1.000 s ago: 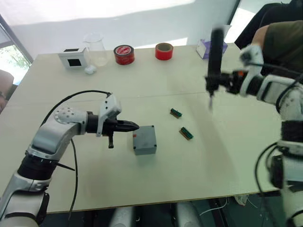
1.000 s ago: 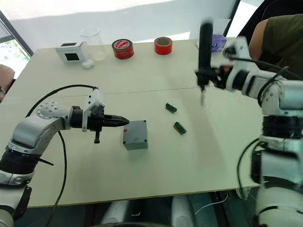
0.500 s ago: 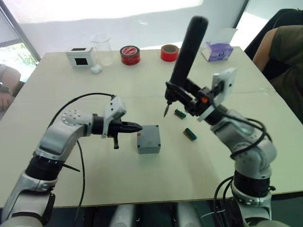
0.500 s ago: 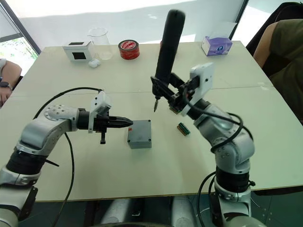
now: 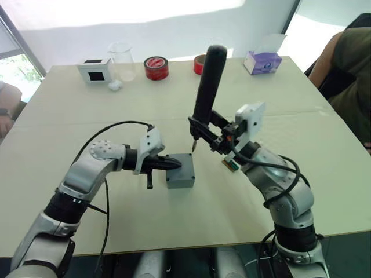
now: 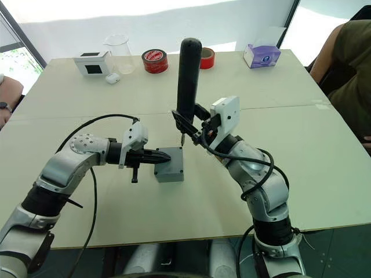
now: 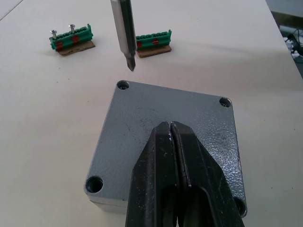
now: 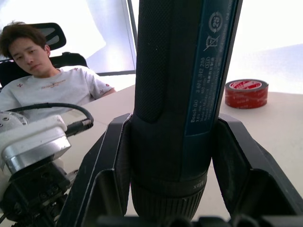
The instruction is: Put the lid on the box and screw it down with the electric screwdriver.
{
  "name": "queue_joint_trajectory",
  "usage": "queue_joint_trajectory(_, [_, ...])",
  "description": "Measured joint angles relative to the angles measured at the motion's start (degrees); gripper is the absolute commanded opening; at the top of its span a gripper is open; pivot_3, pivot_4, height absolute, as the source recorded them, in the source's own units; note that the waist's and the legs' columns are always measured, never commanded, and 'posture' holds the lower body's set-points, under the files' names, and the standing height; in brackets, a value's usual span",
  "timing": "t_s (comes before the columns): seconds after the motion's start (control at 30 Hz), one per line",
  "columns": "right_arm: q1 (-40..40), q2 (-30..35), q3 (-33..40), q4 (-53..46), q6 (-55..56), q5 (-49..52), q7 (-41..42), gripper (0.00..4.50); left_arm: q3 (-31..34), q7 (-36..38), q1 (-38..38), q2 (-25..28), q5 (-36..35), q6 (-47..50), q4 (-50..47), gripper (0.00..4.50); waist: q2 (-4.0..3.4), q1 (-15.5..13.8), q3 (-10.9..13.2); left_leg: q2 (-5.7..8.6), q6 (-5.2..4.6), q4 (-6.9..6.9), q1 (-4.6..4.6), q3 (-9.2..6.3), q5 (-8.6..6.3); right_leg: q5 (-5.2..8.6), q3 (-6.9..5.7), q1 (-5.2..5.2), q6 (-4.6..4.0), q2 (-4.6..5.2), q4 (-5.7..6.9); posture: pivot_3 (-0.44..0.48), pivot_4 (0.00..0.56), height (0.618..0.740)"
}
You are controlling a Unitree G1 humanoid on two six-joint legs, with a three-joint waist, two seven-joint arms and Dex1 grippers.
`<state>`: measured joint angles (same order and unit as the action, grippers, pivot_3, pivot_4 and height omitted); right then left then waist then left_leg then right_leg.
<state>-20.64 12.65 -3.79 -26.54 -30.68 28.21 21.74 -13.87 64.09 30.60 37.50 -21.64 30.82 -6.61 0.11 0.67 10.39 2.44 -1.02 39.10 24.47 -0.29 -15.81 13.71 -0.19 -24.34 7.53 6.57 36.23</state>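
Screwdriver stands near-upright in the right hand, bit down over the lid's far corner; label reads "Bosch GO". Left hand, closed, rests on the lid.

Both arms are built of rounded silver-grey shells joined by black ribbed joints, a black cable looping over the left arm and others coiling round the right arm, each ending behind its black two-fingered pincer in a white boxy wrist camera housing.
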Motion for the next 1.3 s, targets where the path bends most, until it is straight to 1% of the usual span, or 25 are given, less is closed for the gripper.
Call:
queue_joint_trajectory(0.33, [0.2, -1.5, -0.2, 1.7, 2.5, -1.0, 0.0, 1.82, 0.0, 0.6, 0.1, 0.0, 0.0, -0.6, 0.8, 0.0, 0.0, 0.0, 0.0, -0.01, 0.0, 0.0, -0.02, 0.0, 0.0, 0.0, 0.0, 0.0, 0.0, -0.01, 0.0, 0.0, 0.15, 0.74])
queue_joint_trajectory(0.8, [1.4, -2.7, -0.9, 2.3, 4.0, -2.7, 0.0, 1.82, 0.0, 0.6, -0.2, 0.5, 0.0, 1.2, -0.8, 0.0, 0.0, 0.1, 0.0, -0.01, 0.0, 0.0, -0.02, 0.0, 0.0, 0.0, 0.0, 0.0, 0.0, -0.01, 0.0, 0.0, 0.15, 0.74])
queue_joint_trajectory(1.03, [2.4, -2.7, -2.4, 3.5, 8.5, -5.7, 1.1, 1.82, 0.0, 0.6, -0.2, 0.5, 0.0, 1.3, -0.8, 0.0, 0.0, 0.0, 0.0, -0.01, -0.01, 0.0, -0.06, 0.0, 0.0, 0.0, 0.0, 0.05, 0.0, -0.02, 0.0, 0.0, 0.15, 0.74])
queue_joint_trajectory(1.3, [2.9, -4.9, -2.8, 5.5, 11.6, -7.0, 0.6, 1.82, 0.1, 0.0, -0.8, 0.5, 0.1, 0.8, -1.1, 0.0, -0.01, 0.0, 0.0, -0.02, 0.0, 0.0, -0.1, -0.01, 0.0, 0.0, 0.0, 0.09, 0.0, -0.02, 0.0, 0.0, 0.15, 0.74])
